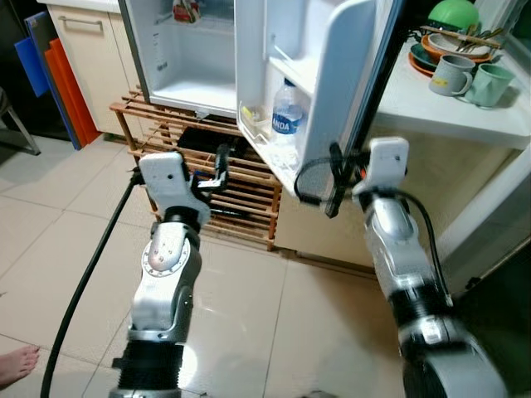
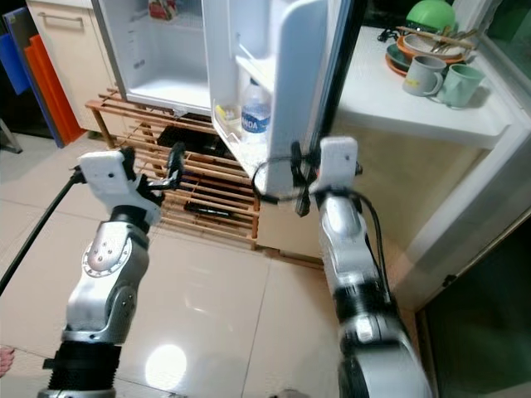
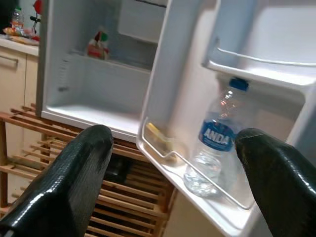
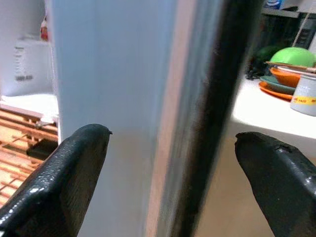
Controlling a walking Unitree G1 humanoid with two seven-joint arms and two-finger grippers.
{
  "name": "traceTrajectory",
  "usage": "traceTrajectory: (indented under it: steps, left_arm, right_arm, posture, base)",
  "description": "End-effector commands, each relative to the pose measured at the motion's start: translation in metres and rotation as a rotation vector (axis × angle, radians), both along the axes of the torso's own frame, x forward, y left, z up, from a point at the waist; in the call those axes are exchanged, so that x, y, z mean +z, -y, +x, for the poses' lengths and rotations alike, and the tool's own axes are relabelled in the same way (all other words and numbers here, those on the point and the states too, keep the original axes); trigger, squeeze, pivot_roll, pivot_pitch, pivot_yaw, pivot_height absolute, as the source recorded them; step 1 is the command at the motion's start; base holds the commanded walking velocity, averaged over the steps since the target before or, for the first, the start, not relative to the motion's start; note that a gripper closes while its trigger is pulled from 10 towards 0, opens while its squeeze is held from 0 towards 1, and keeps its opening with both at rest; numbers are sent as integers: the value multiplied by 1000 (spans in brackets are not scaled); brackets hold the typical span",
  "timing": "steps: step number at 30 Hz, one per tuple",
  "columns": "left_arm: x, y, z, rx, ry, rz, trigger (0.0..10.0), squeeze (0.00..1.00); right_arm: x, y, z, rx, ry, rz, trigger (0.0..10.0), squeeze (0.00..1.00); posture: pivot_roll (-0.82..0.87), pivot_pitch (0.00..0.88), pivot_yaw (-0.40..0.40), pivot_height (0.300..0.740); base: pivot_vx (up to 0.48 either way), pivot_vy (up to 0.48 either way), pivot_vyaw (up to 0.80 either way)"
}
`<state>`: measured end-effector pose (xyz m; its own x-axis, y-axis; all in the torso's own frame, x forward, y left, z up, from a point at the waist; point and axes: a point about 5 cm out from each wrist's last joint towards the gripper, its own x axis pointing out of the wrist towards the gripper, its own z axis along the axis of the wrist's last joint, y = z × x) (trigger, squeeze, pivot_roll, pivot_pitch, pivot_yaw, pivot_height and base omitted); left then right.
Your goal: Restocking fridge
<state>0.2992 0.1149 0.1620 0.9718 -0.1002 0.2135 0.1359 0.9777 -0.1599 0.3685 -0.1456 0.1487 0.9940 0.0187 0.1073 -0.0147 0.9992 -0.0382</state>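
Fridge door [image 1: 332, 91] open; water bottle [image 1: 287, 116] already on its lower shelf. Right gripper [image 1: 333, 178] at the door's edge, fingers spread astride it. Left gripper [image 1: 217, 170] in front of the open fridge, open, empty. Closing the door probably remains.

Fridge door [image 1: 332, 91]: smooth white plastic liner, semi-gloss, with a dark glossy outer edge. Fridge interior [image 1: 187, 58]: same white moulded plastic. Water bottle [image 3: 215, 143]: clear glossy plastic, blue cap, blue printed label. Door shelf rail [image 3: 197, 175]: thin whitish wire. Rack [image 1: 241, 195] below the fridge: slatted bare wood, matt, light brown. Floor [image 1: 66, 240]: pale glazed tiles, glossy, with a reflected light spot. Counter [image 1: 448, 108]: smooth white surface. Mugs [image 1: 469, 79]: glazed ceramic, grey and pale green. Left gripper [image 3: 173, 182] and right gripper [image 4: 168, 177]: fingers of black finely textured rubbery material with a slight sheen. Arms [image 1: 166, 265]: brushed silver metal with black cabling.
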Motion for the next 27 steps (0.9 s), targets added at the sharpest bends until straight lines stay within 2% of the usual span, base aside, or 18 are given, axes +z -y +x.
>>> traceTrajectory:
  steps: [1,6,10,11,12,13,14,18,20,21,23,24,25,26,27]
  left_arm:
    - [0,-8,0,19,-3,2,10000,0]
    - [-2,-15,-2,42,-15,-1,10000,0]
    - [-2,-16,-3,45,-18,-1,10000,0]
    - [-4,-17,-3,44,-27,-5,10000,0]
    - [-7,-16,-2,37,-44,-8,10000,0]
    - [-8,-15,-1,30,-49,-6,10000,0]
    - [-8,-15,-1,30,-49,-6,10000,0]
    - [-8,-14,1,15,-58,1,10000,0]
    - [-14,-12,1,2,-92,13,10000,0]
    - [-14,-12,1,2,-92,13,10000,0]
    - [-19,-12,0,-1,-121,23,10000,0]
    - [-22,-13,0,0,-136,20,10000,0]
    - [-24,-13,0,0,-149,21,10000,0]
    - [-24,-13,0,0,-149,21,10000,0]
    - [-25,-14,1,0,-157,22,10000,0]
  right_arm:
    - [5,-3,7,-6,-4,3,10000,114]
    - [14,-9,25,-28,-69,37,10000,110]
    - [12,-9,29,-63,-117,75,10000,110]
    - [4,-10,29,-83,-197,135,10000,133]
    - [-7,-22,29,-79,-303,242,10000,145]
    - [-8,-34,29,-41,-330,282,10000,149]
    - [-8,-34,29,-41,-330,282,10000,149]
    - [3,-86,27,164,-361,439,10000,153]
    - [26,-138,19,490,-343,504,10000,157]
    - [26,-138,19,490,-343,504,10000,157]
    - [49,-170,7,778,-281,520,10000,153]
    - [62,-176,-1,922,-223,526,10000,133]
    - [69,-174,-8,1012,-167,516,10000,118]
    - [69,-174,-8,1012,-167,516,10000,118]
    - [73,-172,-14,1069,-134,506,10000,118]
  posture:
    - [-38,0,-43,740]
    - [-1,0,-61,740]
    - [3,0,-66,740]
    - [1,0,-70,740]
    - [10,0,-70,740]
    - [14,0,-71,740]
    - [14,0,-71,740]
    - [11,0,-67,740]
    - [3,0,-60,740]
    - [3,0,-60,740]
    - [-6,0,-51,740]
    - [-12,0,-47,740]
    - [-25,0,-40,740]
    - [-25,0,-40,740]
    - [-25,0,-40,740]
  base:
    - [0,0,0]
    - [0,0,0]
    - [0,0,0]
    - [0,0,0]
    - [0,0,0]
    - [0,0,0]
    - [0,0,0]
    - [0,0,0]
    - [0,0,0]
    - [0,0,0]
    - [0,0,0]
    - [0,0,0]
    - [0,0,0]
    - [0,0,0]
    - [0,0,0]
